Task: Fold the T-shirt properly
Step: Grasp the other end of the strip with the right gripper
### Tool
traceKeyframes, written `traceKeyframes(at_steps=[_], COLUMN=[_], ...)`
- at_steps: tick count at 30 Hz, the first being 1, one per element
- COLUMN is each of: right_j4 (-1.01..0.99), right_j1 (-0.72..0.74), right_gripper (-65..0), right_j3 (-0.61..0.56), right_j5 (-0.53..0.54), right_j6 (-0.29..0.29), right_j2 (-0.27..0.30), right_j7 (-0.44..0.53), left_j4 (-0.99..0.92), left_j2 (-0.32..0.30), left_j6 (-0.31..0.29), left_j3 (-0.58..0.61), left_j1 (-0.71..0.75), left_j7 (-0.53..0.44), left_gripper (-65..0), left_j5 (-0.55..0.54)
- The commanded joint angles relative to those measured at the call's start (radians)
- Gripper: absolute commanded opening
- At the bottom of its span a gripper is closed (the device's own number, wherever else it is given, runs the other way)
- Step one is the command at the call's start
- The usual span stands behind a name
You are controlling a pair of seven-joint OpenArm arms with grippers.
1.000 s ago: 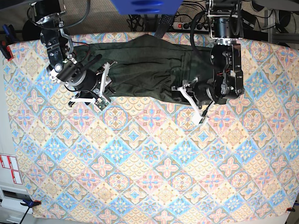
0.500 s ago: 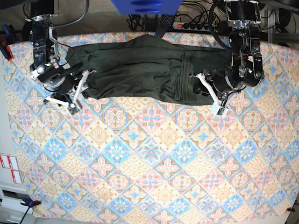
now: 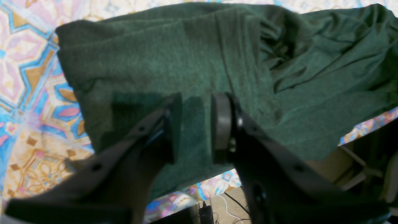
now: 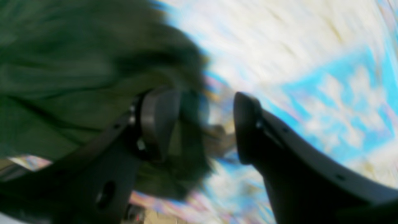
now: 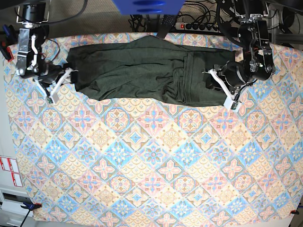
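Observation:
The dark green T-shirt (image 5: 137, 66) lies as a long wrinkled band across the far part of the table, with a folded layer at its right end. In the base view my left gripper (image 5: 218, 87) is at that right end. The left wrist view shows the left gripper (image 3: 197, 99) just above the T-shirt (image 3: 155, 53), its jaws a narrow gap apart with no cloth between them. My right gripper (image 5: 60, 84) is at the left end of the shirt. In the blurred right wrist view the right gripper (image 4: 203, 102) stands partly open, one finger over the T-shirt (image 4: 62, 77), the other over the tablecloth.
A patterned tablecloth (image 5: 151, 156) covers the whole table. Beyond the far edge lie a power strip (image 5: 199, 26) with cables and a blue object (image 5: 147, 5). A red clamp (image 5: 4, 49) sits at the left edge.
Both arms have moved outward toward the table's sides. The right gripper has opened partway and come off the shirt's left end. The shirt lies much as it did before.

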Motion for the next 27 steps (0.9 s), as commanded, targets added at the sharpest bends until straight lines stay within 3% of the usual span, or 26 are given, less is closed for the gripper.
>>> traceKeyframes(at_steps=[1, 16, 22, 27], right_j4=[0.009, -0.096, -0.141, -0.133], right_j1=[0.026, 0.032, 0.032, 0.024], right_gripper=[-33.1, -33.1, -33.3, -33.4], right_j3=[0.003, -0.003, -0.003, -0.003], right_j5=[0.041, 0.042, 0.042, 0.044], right_j6=[0.007, 0.008, 0.134, 0.148], right_j2=[0.011, 0.013, 0.007, -0.015], right_j7=[0.029, 0.029, 0.029, 0.022], left_j4=[0.016, 0.016, 0.016, 0.016], left_j2=[-0.006, -0.006, -0.006, -0.006], left_j6=[-0.003, -0.003, -0.003, -0.003], left_j3=[0.001, 0.001, 0.001, 0.002], left_j1=[-0.005, -0.008, -0.008, -0.01], left_j7=[-0.015, -0.017, -0.017, -0.017], left_gripper=[-50.4, -50.4, -50.4, -50.4], left_j5=[-0.016, -0.016, -0.016, -0.016])
